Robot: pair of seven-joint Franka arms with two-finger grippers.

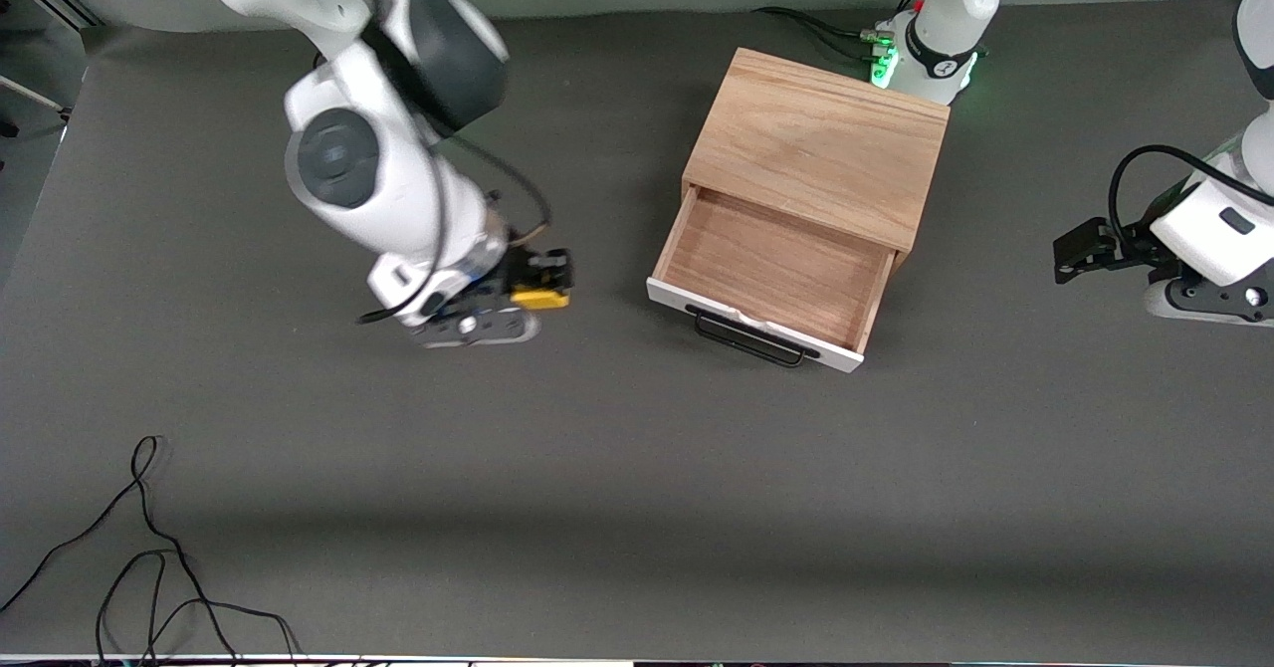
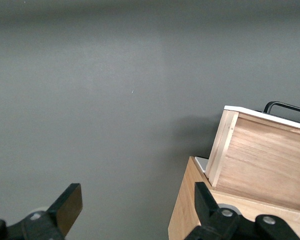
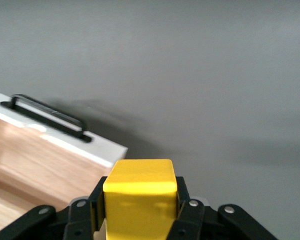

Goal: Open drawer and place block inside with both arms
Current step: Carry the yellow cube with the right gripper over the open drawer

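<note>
Drawer already open; right gripper pinching block over table, still to drop in; left gripper spread, waiting beside the box.

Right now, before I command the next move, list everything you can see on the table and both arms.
wooden box: one, light oak, toward the left arm's end of the table.
drawer: one, white front, black handle, pulled open, nothing inside.
block: one, yellow, held in the right gripper.
cables: black, loose, nearest the front camera.
table: dark grey.
right gripper: shut on the block, over bare table beside the drawer.
left gripper: open, waiting beside the box.
</note>
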